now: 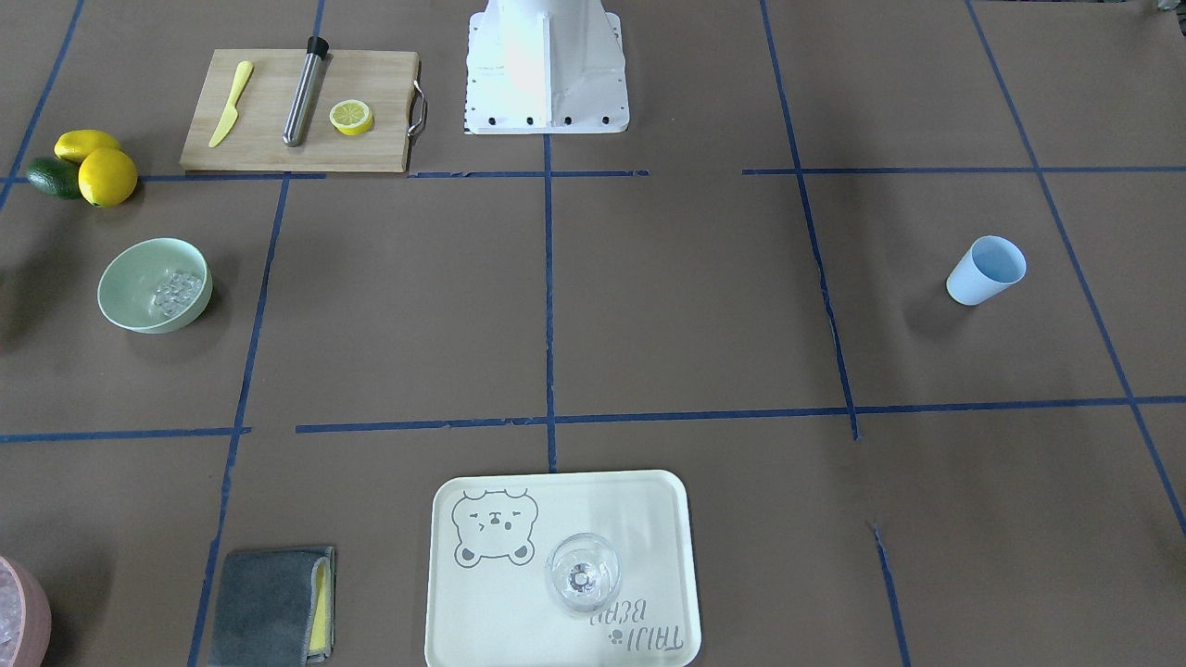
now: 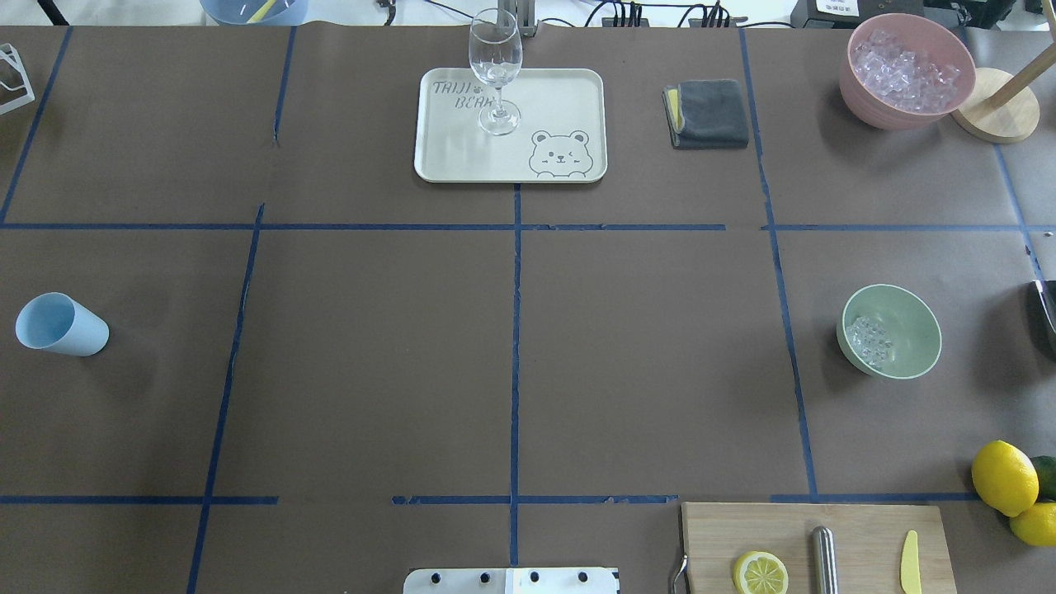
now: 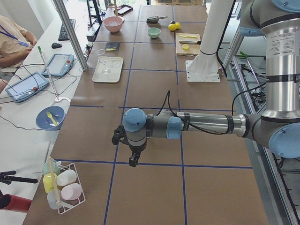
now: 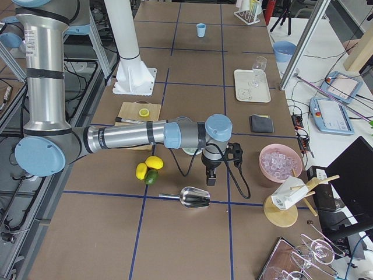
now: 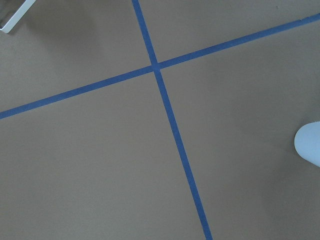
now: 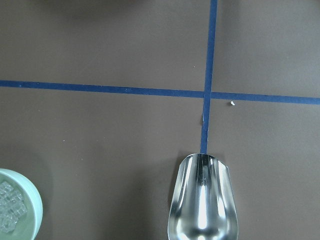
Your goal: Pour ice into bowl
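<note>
The ice [image 2: 870, 340] is seen as a small cluster of clear cubes inside the green bowl [image 2: 912, 318], gathered against the wall nearest the middle of the worktop [image 2: 643, 346]. The bowl is stood upright toward the robot's right end, between the pink tub [image 2: 906, 70] of ice and the lemons [image 2: 1004, 477]. A metal scoop [image 6: 203, 200] is laid flat on the worktop near the bowl, on its outer side, and nothing is seen in it. It is judged to be left there because the pour is already done.

The right pincer [image 4: 210, 178] is held pointing down above the worktop, near the scoop and the bowl but touching neither. Whether it is spread or pressed together cannot be told. The left pincer [image 3: 133, 161] is hung well above bare paper at the far left end, near the blue cup [image 2: 59, 324], presumably to be kept clear of the work. Its state cannot be told either.
</note>
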### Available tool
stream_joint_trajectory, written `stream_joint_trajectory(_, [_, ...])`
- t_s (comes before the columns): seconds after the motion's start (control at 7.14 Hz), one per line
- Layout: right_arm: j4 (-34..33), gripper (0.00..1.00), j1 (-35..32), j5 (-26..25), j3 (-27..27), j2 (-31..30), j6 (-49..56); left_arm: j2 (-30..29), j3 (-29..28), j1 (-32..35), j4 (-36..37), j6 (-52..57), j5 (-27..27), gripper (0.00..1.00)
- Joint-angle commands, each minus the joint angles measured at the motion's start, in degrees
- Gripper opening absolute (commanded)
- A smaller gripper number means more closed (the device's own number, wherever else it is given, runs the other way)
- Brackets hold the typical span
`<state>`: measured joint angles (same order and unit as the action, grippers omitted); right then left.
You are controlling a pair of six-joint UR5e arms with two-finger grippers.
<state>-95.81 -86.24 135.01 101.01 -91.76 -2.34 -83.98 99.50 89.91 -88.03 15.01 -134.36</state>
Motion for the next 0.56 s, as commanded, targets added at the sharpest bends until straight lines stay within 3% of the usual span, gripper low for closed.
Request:
stream_joint_trajectory(0.0, [0.0,1.0,0.1,0.1,0.0,0.0,0.0,-2.1,0.0,1.7,4.7,-0.2,0.1,1.0])
stream_joint_trajectory(0.42, [0.2,1.0,0.3,0.1,-0.2,-0.1,0.0,-2.3,-0.3,3.2,4.5,-8.5,-0.3,1.0])
